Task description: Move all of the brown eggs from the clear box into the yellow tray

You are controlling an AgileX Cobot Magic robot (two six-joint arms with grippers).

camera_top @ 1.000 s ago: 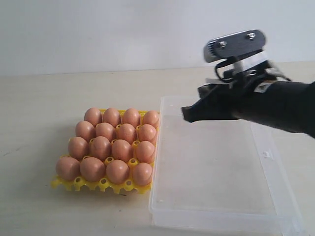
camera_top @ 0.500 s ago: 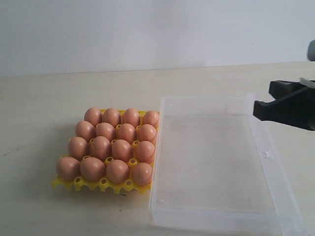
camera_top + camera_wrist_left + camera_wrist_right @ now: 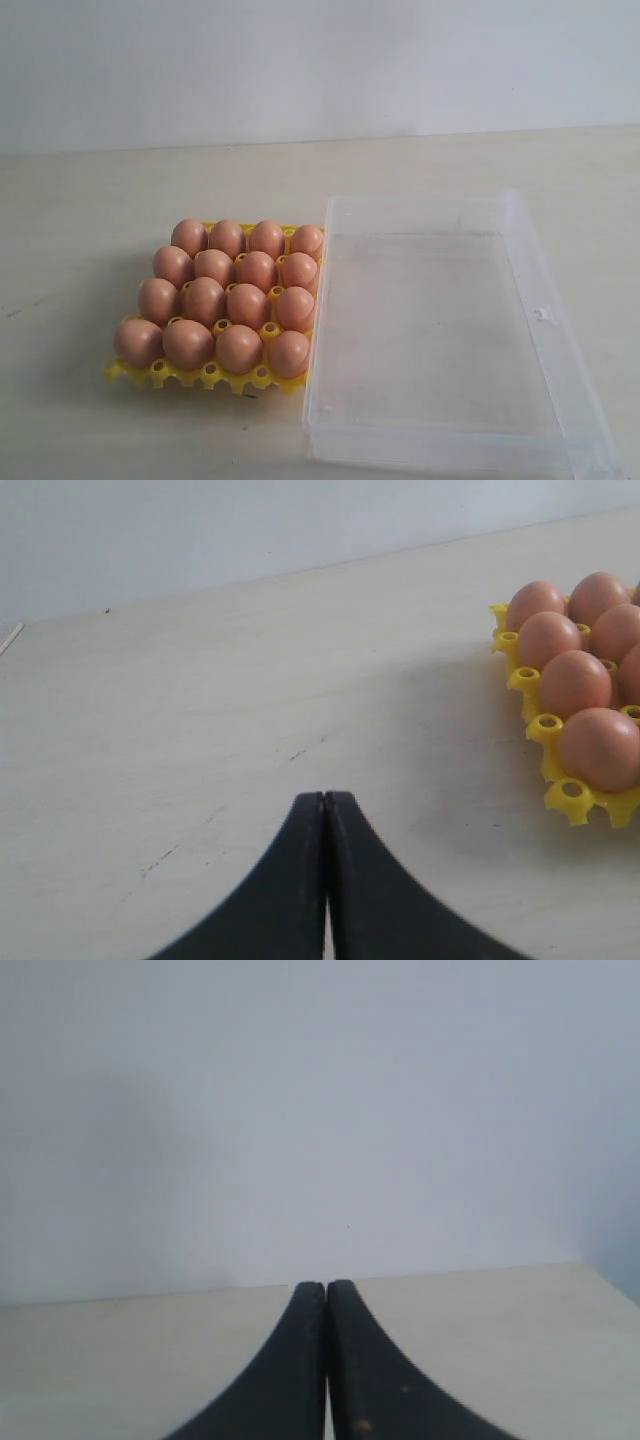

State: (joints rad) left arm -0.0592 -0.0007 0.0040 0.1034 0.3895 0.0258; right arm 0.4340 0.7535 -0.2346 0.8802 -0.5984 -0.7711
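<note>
- Your left claw point(image 3: 325, 802) is pinched fully together. Its two black fingers point(image 3: 290, 890) meet tip to tip with nothing between them.
- That claw points out over a bare stretch of tabletop point(image 3: 200, 710). In its wrist view, one corner of the tray and a few eggs show well apart from the tips.
- Your right claw point(image 3: 326, 1288) is closed just as tight and grips nothing. Its camera looks across the tabletop to a plain pale wall point(image 3: 320, 1110).
- You can count sixteen brown eggs point(image 3: 247, 305), every one seated in the yellow tray point(image 3: 160, 375). They stand one to a cup, in four rows of four.
- In the exterior view the tray lies flat on the tabletop, left of the middle.
- The clear box point(image 3: 430, 340) lies flat just to the right of the tray, and it is the larger of the two.
- The box's left wall runs along the tray's right edge. You cannot tell from here whether the two touch.
- The pale tabletop shows through the box's transparent floor.
</note>
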